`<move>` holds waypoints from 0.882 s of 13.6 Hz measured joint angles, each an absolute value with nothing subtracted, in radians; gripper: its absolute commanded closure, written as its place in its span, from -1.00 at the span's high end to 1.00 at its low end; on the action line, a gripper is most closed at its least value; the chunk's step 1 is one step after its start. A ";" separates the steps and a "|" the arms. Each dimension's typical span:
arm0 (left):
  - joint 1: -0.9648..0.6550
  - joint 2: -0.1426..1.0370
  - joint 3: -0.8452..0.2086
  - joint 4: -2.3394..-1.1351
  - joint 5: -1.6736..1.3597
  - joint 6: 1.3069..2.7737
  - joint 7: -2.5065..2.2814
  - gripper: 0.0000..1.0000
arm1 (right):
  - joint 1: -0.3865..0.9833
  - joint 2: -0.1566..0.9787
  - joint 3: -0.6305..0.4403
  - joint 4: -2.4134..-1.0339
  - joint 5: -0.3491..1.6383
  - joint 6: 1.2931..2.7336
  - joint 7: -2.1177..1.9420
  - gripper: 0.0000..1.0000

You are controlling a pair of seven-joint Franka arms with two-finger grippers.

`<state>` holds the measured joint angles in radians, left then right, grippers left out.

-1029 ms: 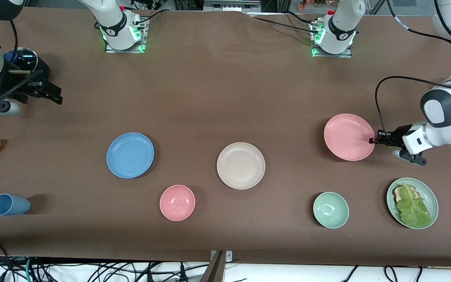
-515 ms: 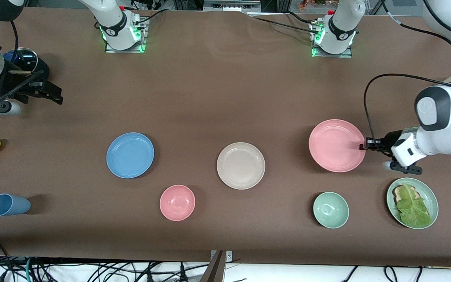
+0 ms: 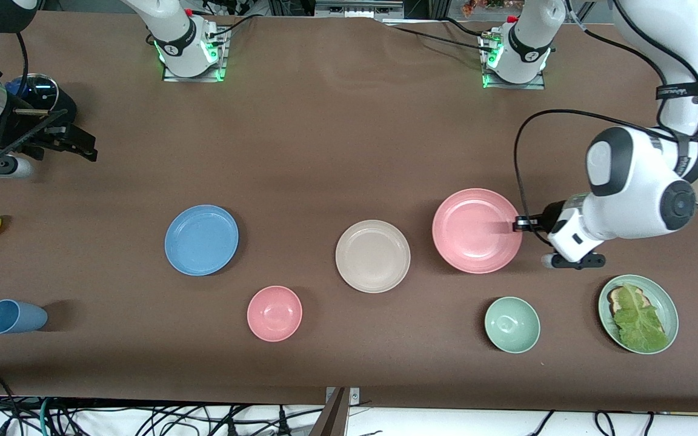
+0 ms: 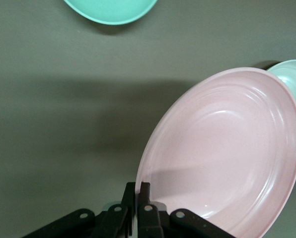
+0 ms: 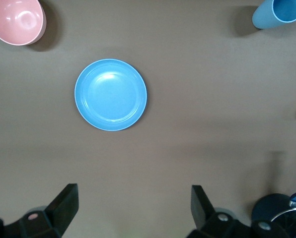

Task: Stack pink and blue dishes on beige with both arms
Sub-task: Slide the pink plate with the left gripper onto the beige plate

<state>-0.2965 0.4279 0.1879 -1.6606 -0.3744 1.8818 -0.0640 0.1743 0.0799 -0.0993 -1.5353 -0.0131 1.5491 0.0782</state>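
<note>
Pink plate [image 3: 476, 230] pinched at its rim by left gripper [image 3: 517, 224], lifted and tilted over the worktop [image 3: 325, 151], just beside beige plate [image 3: 372, 255] toward the left arm's end. Blue plate [image 3: 201, 240] flat on the worktop, well apart, toward the right arm's end. Right gripper [image 3: 79, 145] waiting above that end, fingers [image 5: 66, 201] spread wide, holding nothing. Nearer the front camera: pink bowl [image 3: 274, 313], green bowl [image 3: 512, 324], green plate [image 3: 638, 313] with lettuce, blue cup [image 3: 13, 317].
</note>
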 measured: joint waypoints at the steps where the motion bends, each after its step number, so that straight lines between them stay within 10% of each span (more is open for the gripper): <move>1: -0.321 0.433 0.187 -1.652 -0.374 1.882 -0.113 -1.00 | 0.174 0.080 -0.099 -1.536 -0.013 1.549 0.078 1.00; 12: -0.523 0.566 0.185 -1.532 -0.374 1.939 -0.549 -1.00 | 0.174 0.080 -0.100 -1.537 -0.013 1.549 0.078 1.00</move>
<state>-0.5234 0.5658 0.1846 -1.5317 -0.3744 1.9393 -0.5494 0.1743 0.0799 -0.1004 -1.5367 -0.0131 1.5486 0.0781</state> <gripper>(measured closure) 0.947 0.000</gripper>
